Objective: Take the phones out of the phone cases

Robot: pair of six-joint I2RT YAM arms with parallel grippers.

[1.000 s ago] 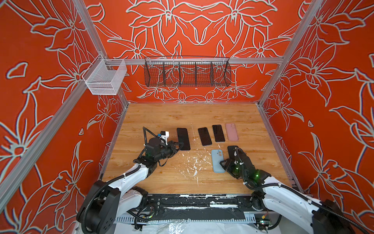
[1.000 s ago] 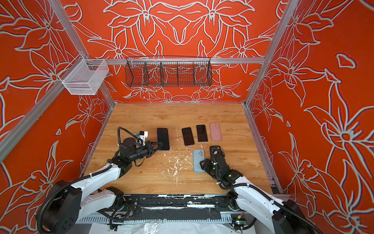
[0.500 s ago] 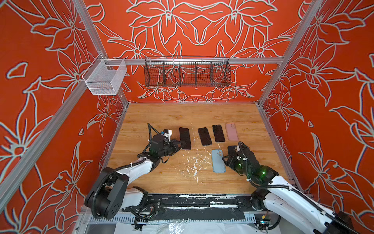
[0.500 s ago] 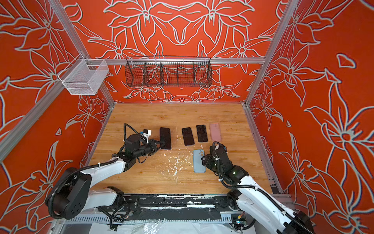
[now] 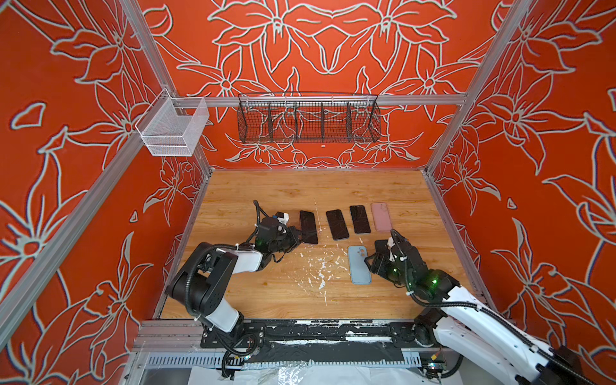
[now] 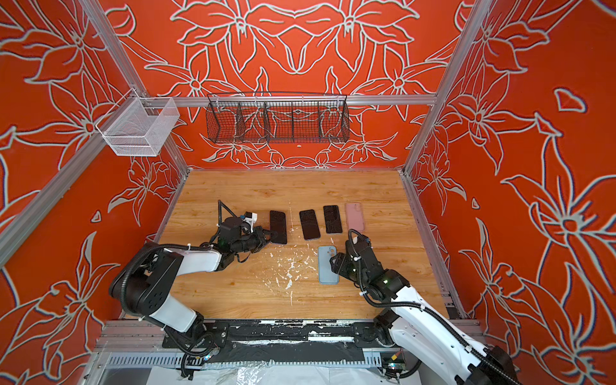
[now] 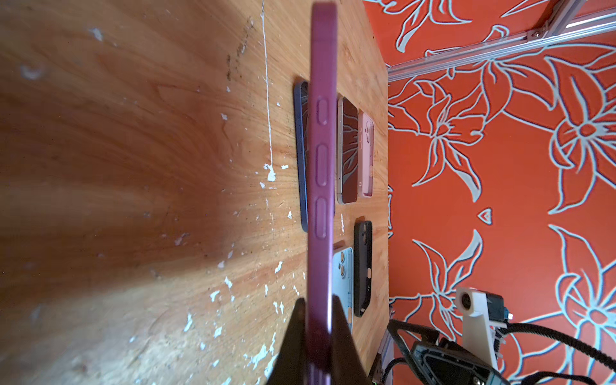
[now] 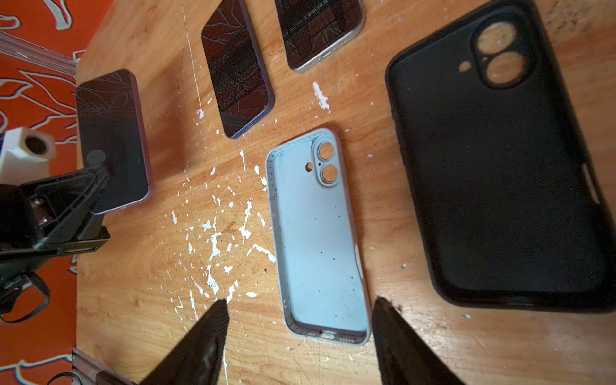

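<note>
The phone (image 5: 308,227) (image 6: 278,226) is held screen up just above the table at the left end of the row, inside a purple phone case (image 7: 321,166) that I see edge-on in the left wrist view. My left gripper (image 5: 295,238) (image 6: 266,237) (image 7: 319,300) is shut on its near end, as the right wrist view also shows on the phone (image 8: 113,140). My right gripper (image 5: 370,260) (image 6: 335,261) (image 8: 300,301) hangs open over the near end of an empty light blue case (image 8: 320,233) (image 5: 359,265), holding nothing.
An empty black case (image 8: 493,166) (image 5: 380,246) lies beside the blue one, partly under my right arm. Two bare phones (image 5: 337,225) (image 5: 360,219) and a pink case (image 5: 381,216) continue the row. Wire baskets (image 5: 308,118) (image 5: 173,128) hang on the back rails.
My right gripper's jaws have spread wider and it has shifted slightly toward the blue case. My left arm's elbow has swung forward while its gripper stays shut on the phone.
</note>
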